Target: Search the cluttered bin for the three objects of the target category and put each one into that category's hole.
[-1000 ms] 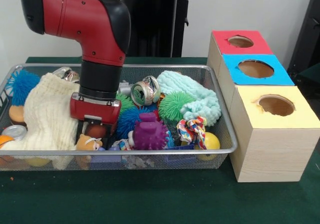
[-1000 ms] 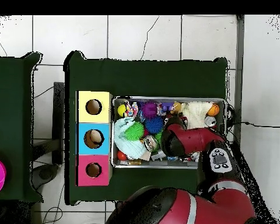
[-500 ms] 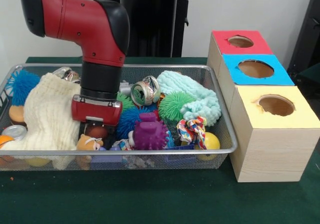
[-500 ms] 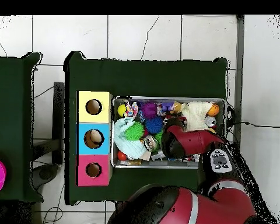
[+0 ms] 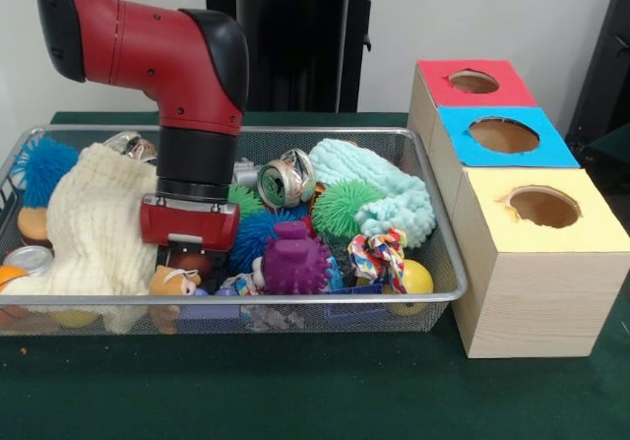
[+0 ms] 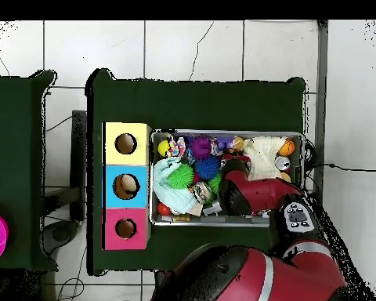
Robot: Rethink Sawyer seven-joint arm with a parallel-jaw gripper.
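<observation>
Taking the wire bin (image 5: 448,292) on the green worktop (image 5: 325,391) as my landmark: at its near rim sit a purple spiky toy (image 5: 293,259) and a yellow ball (image 5: 414,278). My gripper (image 5: 189,259) hangs low inside, beside a cream knit sock (image 5: 94,225), over a brown ball (image 5: 193,261); whether my jaws are apart I cannot tell. Right of the bin stand yellow (image 5: 541,207), blue (image 5: 503,135) and red (image 5: 473,82) hole boxes.

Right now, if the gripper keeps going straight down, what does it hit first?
Most likely the brown ball directly beneath the gripper, beside the blue spiky ball. Depth is unclear, and the gap between them can't be judged.
</observation>
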